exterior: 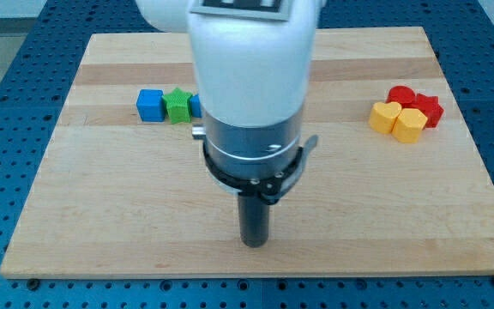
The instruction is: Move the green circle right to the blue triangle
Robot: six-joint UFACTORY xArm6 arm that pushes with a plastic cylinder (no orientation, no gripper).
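Rod tip sitting nearest the view's bottom, touching no block.
My tip is resting bare on the wooden board, pushing nothing. Green circle isn't showing, likely hiding behind the arm; blue cube, green star and a blue sliver, maybe the triangle, are lying above-left of my tip, yellow and red blocks up-right.

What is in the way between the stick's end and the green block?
Nothing visible: bare board lies between my tip and the green star, flanked by a blue cube and a blue piece half hidden by the arm. No green circle shows.
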